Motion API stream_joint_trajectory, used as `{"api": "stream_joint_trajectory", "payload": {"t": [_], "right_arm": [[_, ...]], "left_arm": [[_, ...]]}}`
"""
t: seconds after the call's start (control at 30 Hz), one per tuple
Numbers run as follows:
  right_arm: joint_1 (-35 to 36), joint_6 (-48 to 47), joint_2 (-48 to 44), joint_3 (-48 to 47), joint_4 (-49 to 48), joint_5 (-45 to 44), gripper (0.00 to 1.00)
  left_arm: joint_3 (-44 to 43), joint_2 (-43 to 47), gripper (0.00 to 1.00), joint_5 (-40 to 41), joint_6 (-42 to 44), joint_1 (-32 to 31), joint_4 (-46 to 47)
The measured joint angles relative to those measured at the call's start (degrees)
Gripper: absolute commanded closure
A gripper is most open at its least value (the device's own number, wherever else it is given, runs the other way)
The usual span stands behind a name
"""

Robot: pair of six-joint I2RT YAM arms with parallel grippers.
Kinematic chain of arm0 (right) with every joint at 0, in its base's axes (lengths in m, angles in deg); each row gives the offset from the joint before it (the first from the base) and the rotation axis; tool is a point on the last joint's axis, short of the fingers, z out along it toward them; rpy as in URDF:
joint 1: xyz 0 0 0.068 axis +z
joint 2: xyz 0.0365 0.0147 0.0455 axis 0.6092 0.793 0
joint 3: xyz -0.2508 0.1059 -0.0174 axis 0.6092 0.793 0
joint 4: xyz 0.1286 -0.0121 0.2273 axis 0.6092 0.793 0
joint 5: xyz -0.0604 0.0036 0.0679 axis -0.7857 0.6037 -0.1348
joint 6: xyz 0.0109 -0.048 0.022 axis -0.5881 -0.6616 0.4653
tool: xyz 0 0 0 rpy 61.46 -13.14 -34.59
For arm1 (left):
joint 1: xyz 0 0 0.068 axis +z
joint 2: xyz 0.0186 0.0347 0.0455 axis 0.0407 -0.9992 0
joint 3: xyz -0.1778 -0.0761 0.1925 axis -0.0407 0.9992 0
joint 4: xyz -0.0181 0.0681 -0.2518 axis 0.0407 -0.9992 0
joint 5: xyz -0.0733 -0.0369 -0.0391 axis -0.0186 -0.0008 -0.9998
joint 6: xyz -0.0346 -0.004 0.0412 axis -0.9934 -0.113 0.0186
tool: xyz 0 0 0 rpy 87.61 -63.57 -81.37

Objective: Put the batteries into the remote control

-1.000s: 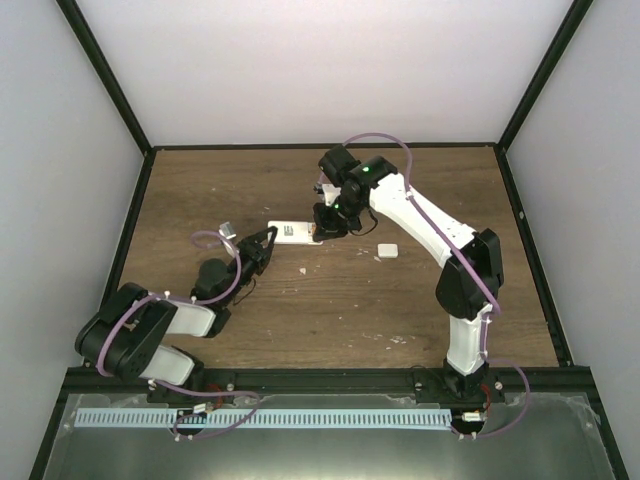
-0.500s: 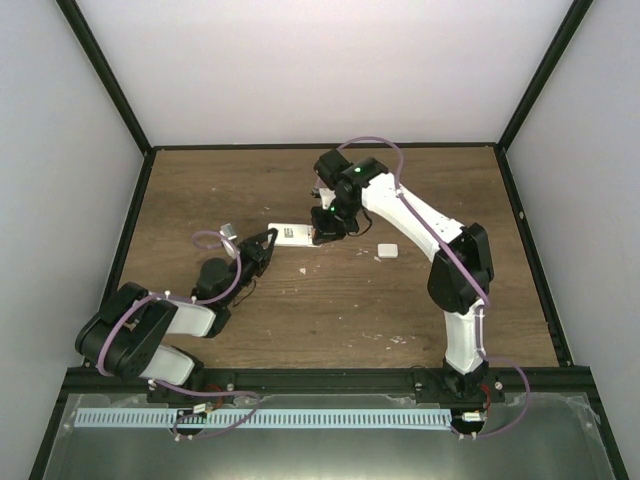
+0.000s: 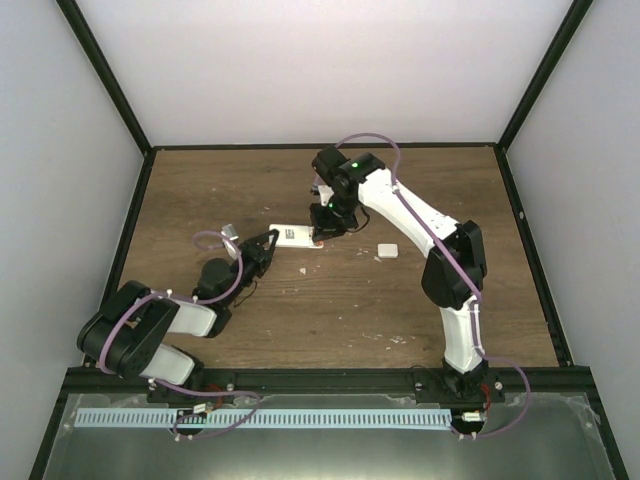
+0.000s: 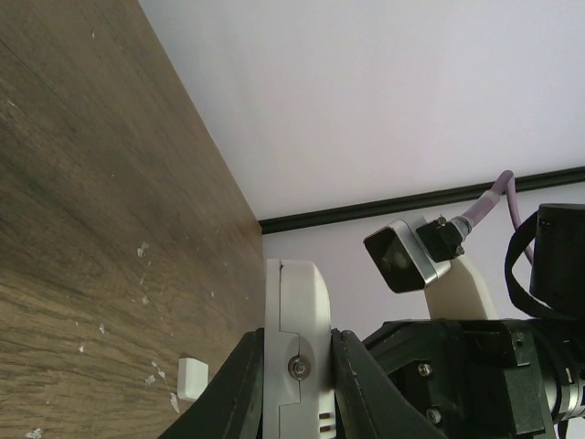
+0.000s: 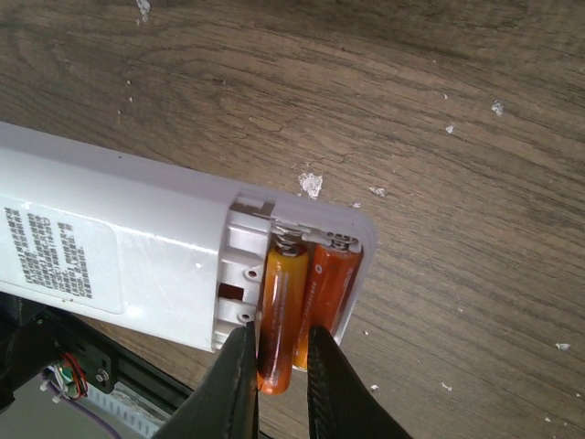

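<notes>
The remote control (image 5: 119,247) was white, its label printed grey; the batteries (image 5: 283,311) were orange; the table (image 5: 411,110) was brown wood grain flecked white; the cover piece (image 3: 388,251) was white.

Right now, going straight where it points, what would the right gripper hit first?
The right gripper would likely meet the thin orange cylinder battery between its fingers, in the open back of the white remote control.

- A brown wooden table (image 3: 250,190) is carrying scattered white flecks.
- A small plain white cover piece (image 3: 388,250) is lying flat on it, alone.
- A white slotted strip (image 3: 260,418) is running along the grey near ledge.
</notes>
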Motion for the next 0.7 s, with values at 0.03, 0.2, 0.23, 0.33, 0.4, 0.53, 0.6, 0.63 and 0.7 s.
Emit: {"api": "stream_joint_trajectory", "payload": {"t": [0.03,0.2,0.23,0.33,0.4,0.53,0.6,0.63,0.7], "right_arm": [[0.0,-0.1,0.0,-0.2,0.0,0.0,0.9],[0.0,-0.1,0.0,-0.3,0.0,0.3,0.88],[0.0,-0.1,0.0,-0.3,0.0,0.4,0.87],[0.0,-0.1,0.0,-0.3,0.0,0.5,0.84],[0.0,0.0,0.0,-0.3,0.0,0.4,0.81],[0.0,0.4,-0.3,-0.3,-0.1,-0.2,0.77],[0.0,0.5,-0.7,-0.9,0.0,-0.8,0.73],[0.0,0.5,-1.0,-1.2,-0.4,-1.3,0.71],[0.0,0.6,-2.1,-1.5,-1.2,-2.3,0.66]], "left_arm": [[0.0,0.0,1.0,0.0,0.0,0.0,0.1],[0.0,-0.1,1.0,0.0,-0.1,-0.1,0.4],[0.0,-0.1,1.0,0.0,-0.1,-0.1,0.4],[0.0,-0.1,1.0,0.0,-0.2,-0.1,0.4],[0.0,-0.1,1.0,0.0,-0.2,-0.1,0.5],[0.0,-0.3,1.0,0.1,-0.7,-0.1,0.9],[0.0,-0.3,1.0,0.1,-1.2,-0.1,1.4],[0.0,-0.3,1.0,0.0,-1.6,-0.1,1.9],[0.0,-0.5,1.0,0.0,-2.1,-0.2,2.7]]}}
